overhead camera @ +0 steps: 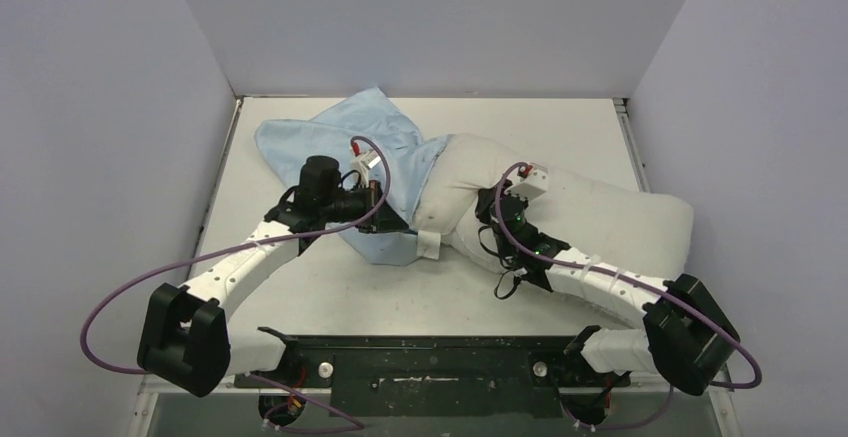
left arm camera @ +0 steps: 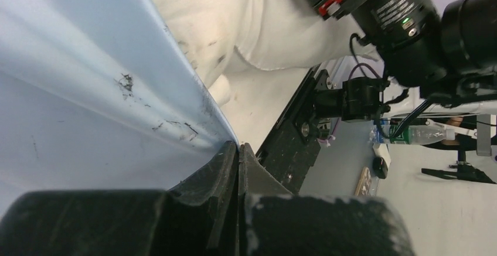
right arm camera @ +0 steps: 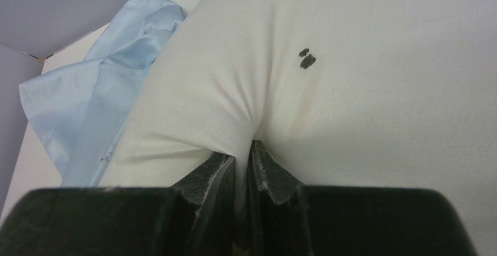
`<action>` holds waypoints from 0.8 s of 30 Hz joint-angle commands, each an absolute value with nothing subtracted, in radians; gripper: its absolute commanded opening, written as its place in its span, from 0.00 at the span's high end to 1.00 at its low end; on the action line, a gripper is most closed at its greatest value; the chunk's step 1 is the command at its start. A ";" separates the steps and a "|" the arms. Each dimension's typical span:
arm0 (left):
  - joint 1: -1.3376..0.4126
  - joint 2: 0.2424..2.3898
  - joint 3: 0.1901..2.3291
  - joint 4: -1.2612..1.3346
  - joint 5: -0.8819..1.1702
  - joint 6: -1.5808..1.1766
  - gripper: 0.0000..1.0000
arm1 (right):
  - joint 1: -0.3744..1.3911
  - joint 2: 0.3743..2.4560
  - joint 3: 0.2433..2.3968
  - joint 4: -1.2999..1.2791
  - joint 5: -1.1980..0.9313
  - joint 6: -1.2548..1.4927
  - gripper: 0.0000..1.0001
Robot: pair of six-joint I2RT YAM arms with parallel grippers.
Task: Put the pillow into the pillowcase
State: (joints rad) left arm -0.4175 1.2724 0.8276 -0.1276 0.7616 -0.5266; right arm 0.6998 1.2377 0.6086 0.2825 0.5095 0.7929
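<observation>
The off-white pillow (overhead camera: 600, 212) lies across the table's right half, its left end resting on the light-blue pillowcase (overhead camera: 330, 137). A small white tag (overhead camera: 428, 244) hangs at the pillow's near left seam. My left gripper (overhead camera: 385, 202) is shut on the pillowcase's edge (left arm camera: 117, 92), with the cloth pinched between the fingertips (left arm camera: 239, 146). My right gripper (overhead camera: 490, 212) is shut on a fold of the pillow (right arm camera: 351, 62), and the fabric is bunched between its fingers (right arm camera: 243, 150). The pillowcase (right arm camera: 99, 92) shows to the left, partly under the pillow.
A black base plate (overhead camera: 440, 362) runs along the near edge between the arm bases. Grey walls enclose the table on the left, the back and the right. Purple cables (overhead camera: 120, 297) loop beside each arm. The right arm's wrist (left arm camera: 404, 21) shows close above the pillow.
</observation>
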 commanded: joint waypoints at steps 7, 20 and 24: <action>-0.411 1.223 0.967 -0.178 0.654 -0.543 1.00 | 0.856 1.234 0.622 0.327 0.604 0.768 1.00; -0.432 1.152 0.837 -0.057 0.657 -0.668 1.00 | 1.072 1.183 0.623 0.289 0.629 1.024 1.00; -0.439 1.191 0.846 -0.251 0.660 -0.540 1.00 | 1.093 1.256 0.613 0.287 0.623 1.058 1.00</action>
